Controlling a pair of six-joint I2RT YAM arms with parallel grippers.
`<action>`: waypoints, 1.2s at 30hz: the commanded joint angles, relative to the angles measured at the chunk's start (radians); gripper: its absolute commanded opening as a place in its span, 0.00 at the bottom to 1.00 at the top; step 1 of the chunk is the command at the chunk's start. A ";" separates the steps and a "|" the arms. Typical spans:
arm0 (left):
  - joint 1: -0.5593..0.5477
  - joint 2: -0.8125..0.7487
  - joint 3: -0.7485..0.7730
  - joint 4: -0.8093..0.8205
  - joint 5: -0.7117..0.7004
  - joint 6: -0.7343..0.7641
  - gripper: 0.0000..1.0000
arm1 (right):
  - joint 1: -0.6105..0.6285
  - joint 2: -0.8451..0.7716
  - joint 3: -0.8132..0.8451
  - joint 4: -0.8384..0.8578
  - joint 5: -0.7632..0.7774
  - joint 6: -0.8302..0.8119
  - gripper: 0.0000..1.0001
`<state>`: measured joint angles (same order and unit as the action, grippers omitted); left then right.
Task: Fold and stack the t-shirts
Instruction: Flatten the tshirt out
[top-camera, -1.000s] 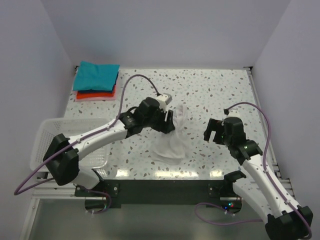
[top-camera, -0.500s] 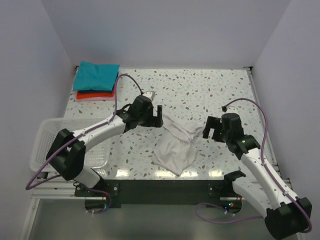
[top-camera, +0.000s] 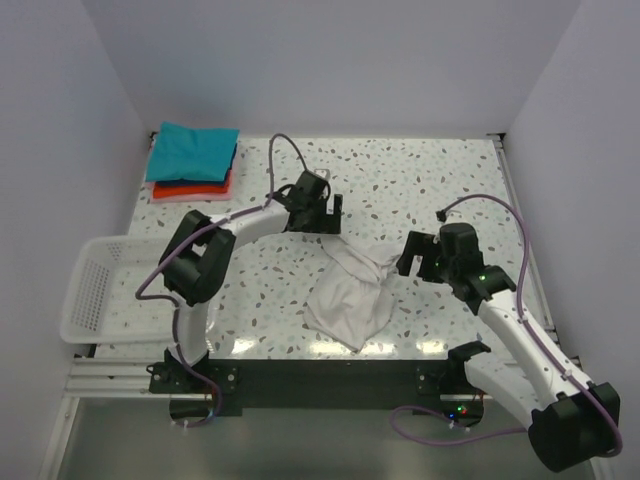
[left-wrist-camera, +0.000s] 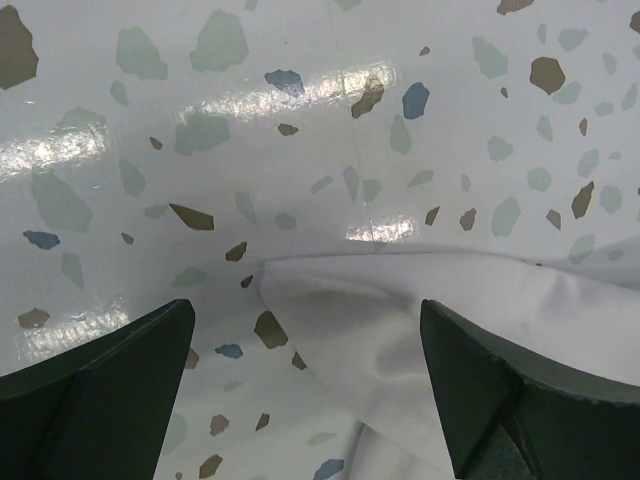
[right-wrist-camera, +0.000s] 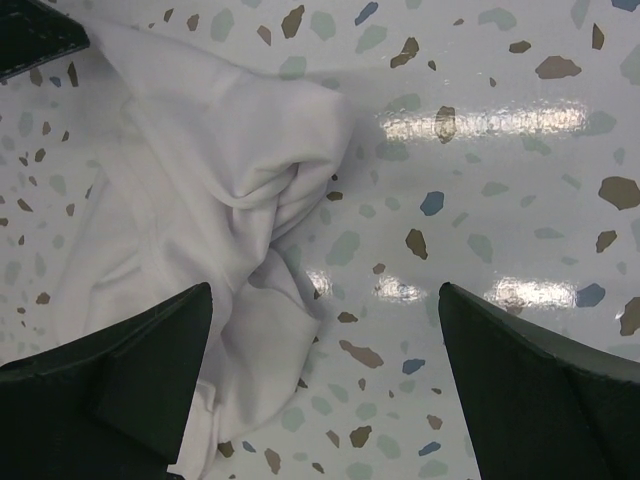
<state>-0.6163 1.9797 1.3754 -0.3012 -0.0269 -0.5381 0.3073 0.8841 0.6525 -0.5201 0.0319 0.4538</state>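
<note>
Top external view showed us the white shirt (top-camera: 350, 298) lying crumpled near the front edge of the desk (top-camera: 430, 180), between the arms, with the teal shirt (top-camera: 192, 152) folded on the red-orange shirt (top-camera: 190, 189) at the far left corner. We judged the main risk to be a bad grab. The cloth was bunched into thick folds on its right side, so jaws closing there could take several layers at once and lift a wad rather than a hem, leaving the fold crooked. On the far left only a thin, flat corner was offered, and jaws closing a little high could miss it. A pull toward the arms could also drag the cloth over the front edge. The left gripper (top-camera: 330, 220) stood with its jaws wide apart and empty at the shirt's far left corner. In its wrist view that corner lay on the desk between the fingers, nearer the right one, clamped by neither. The right gripper (top-camera: 405, 262), likewise wide apart and empty, hung just beside the shirt's right edge. Its wrist view had the bunched folds toward the left finger and bare desk toward the right.
</note>
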 joint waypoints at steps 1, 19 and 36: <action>0.009 0.053 0.054 0.007 0.022 0.032 1.00 | -0.002 0.001 0.007 0.042 -0.013 0.011 0.99; 0.004 0.087 -0.002 0.146 0.208 0.010 0.00 | -0.002 0.114 0.001 0.147 -0.010 0.019 0.96; 0.003 -0.016 -0.067 0.178 0.160 0.006 0.00 | -0.033 0.375 0.071 0.261 -0.029 -0.015 0.67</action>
<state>-0.6144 1.9991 1.2987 -0.1627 0.1452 -0.5350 0.2806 1.2301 0.6716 -0.3435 0.0299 0.4404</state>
